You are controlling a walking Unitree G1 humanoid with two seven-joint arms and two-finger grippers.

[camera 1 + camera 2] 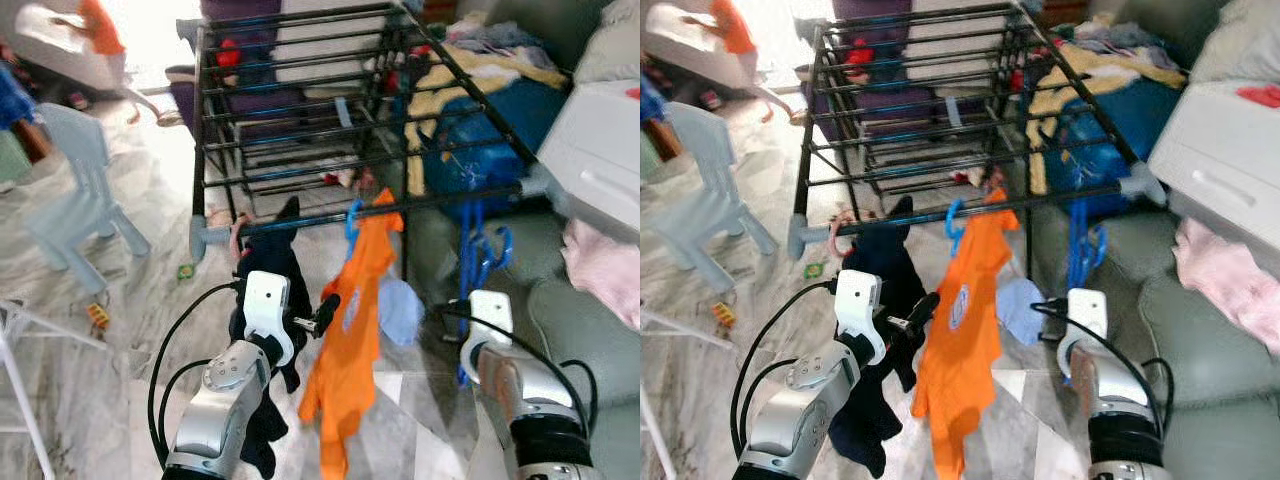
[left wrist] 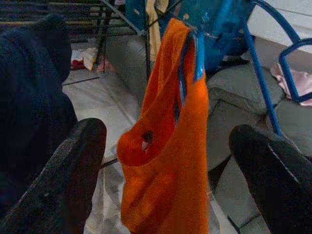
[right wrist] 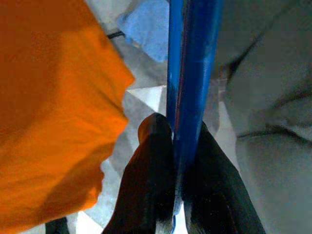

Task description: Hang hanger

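A pale blue child's chair (image 1: 75, 190) stands on the marble floor (image 1: 130, 330) well off to the left of the left gripper (image 1: 322, 312). That gripper is raised in front of the black drying rack (image 1: 330, 110), its fingers (image 2: 68, 175) spread wide and holding nothing; a dark navy garment (image 1: 275, 290) hangs from the rack's front bar just to its left and behind it. Straight ahead of those open fingers, just beyond the tips, hangs an orange shirt (image 1: 355, 330) on a light blue hanger (image 1: 354, 215) hooked over the same bar. To the right of the shirt, the right gripper (image 3: 176, 195) is pinched tight on the lower edge of a dark blue hanger (image 1: 478, 262), one finger on each side of the plastic. That hanger rises above the gripper, with its top at the rack's front bar. A grey sofa (image 1: 580, 320) lies to the right of the right gripper, with pink cloth (image 1: 605, 270) on it, and a white box (image 1: 600, 150) stands further back.
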